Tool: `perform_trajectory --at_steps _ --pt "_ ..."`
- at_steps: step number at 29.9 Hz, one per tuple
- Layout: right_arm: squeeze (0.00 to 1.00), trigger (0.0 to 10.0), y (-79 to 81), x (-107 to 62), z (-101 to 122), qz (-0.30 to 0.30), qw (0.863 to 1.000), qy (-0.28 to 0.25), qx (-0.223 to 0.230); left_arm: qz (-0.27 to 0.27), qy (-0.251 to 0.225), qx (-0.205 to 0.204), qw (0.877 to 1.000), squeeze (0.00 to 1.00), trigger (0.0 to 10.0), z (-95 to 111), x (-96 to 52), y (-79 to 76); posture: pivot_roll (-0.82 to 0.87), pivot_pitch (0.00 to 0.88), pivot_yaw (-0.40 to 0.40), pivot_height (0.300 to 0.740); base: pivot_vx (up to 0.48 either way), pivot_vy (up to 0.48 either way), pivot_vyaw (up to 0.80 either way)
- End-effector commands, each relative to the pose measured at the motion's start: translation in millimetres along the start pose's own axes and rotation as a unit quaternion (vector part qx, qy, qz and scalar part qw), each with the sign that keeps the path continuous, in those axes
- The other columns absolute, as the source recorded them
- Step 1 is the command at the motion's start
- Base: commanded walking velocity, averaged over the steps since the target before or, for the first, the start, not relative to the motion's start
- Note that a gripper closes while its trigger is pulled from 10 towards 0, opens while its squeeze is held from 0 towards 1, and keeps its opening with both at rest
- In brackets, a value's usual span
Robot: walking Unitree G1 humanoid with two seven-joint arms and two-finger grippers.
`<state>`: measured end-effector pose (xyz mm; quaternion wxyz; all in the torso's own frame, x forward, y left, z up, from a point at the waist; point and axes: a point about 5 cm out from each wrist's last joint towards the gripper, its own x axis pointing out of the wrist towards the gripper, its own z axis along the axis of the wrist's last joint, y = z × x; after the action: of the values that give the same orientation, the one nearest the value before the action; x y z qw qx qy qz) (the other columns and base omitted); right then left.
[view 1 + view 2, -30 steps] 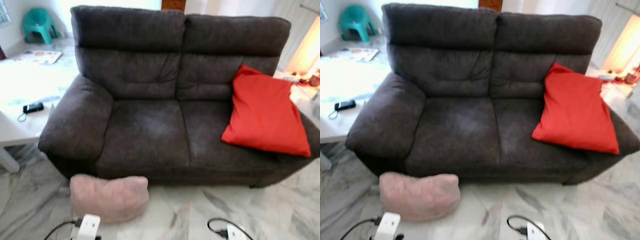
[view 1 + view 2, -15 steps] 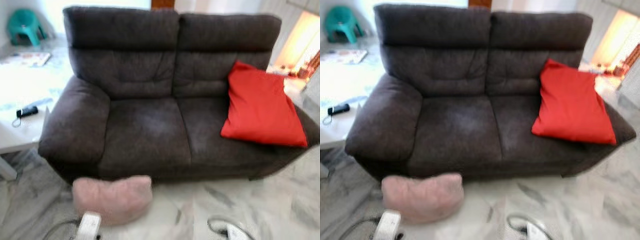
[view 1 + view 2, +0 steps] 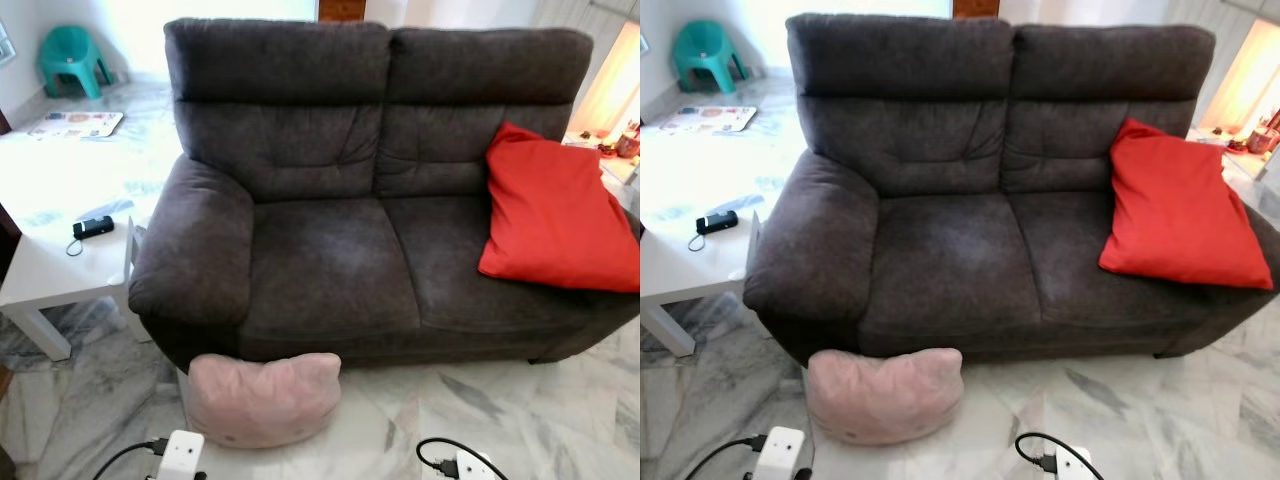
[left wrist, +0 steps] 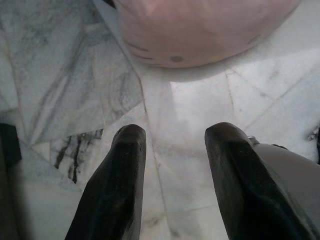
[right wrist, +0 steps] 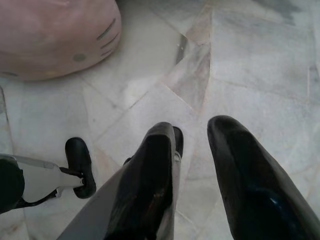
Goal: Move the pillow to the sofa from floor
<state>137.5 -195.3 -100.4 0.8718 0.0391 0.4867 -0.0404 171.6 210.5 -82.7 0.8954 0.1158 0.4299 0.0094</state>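
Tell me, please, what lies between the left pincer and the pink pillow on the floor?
Only bare marble floor. In the left wrist view, the open left pincer points toward the pink pillow, with nothing lying on the tiles between them.

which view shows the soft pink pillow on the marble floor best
The right eye view: the whole soft pink pillow lies on the floor against the sofa front. The left eye view matches. Both wrist views catch just its edge beyond open fingers.

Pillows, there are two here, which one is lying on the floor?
The pink pillow, on the marble floor against the sofa's front. The red pillow leans on the seat.
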Motion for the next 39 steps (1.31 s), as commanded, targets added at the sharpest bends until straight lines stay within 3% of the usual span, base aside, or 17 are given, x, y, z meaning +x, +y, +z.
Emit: perform_trajectory --at_steps 1,9,14,31,39 --pt "0.00 10.0 -2.1 0.3 3 -0.003 1.000 -0.003 -0.002 0.000 0.005 0.003 1.000 0.00 10.0 -2 -0.2 0.9 0.02 0.000 -0.054 0.740 0.000 0.334 0.00" --pt "0.00 10.0 -2.0 0.4 4 0.001 1.000 -0.005 -0.013 0.002 0.006 0.003 1.000 0.00 10.0 -2 -0.4 2.0 0.02 0.000 -0.054 0.740 0.000 0.335 0.00" --pt "0.00 10.0 -1.8 0.3 4 0.001 1.000 -0.008 0.008 0.002 0.005 0.002 1.000 0.00 10.0 -2 -0.3 2.0 0.02 0.000 -0.054 0.740 0.000 0.326 0.48" --pt "0.00 10.0 -1.2 0.4 5 0.006 1.000 -0.013 0.000 0.007 0.019 -0.005 1.000 0.00 10.0 -11 -2.7 7.4 0.02 0.000 -0.057 0.740 0.000 0.000 0.00" --pt "0.00 10.0 0.0 0.4 6 0.015 1.000 -0.015 -0.001 0.008 0.021 -0.009 1.000 0.00 10.0 -12 -2.9 7.3 0.03 0.000 -0.060 0.740 0.000 0.000 0.76"
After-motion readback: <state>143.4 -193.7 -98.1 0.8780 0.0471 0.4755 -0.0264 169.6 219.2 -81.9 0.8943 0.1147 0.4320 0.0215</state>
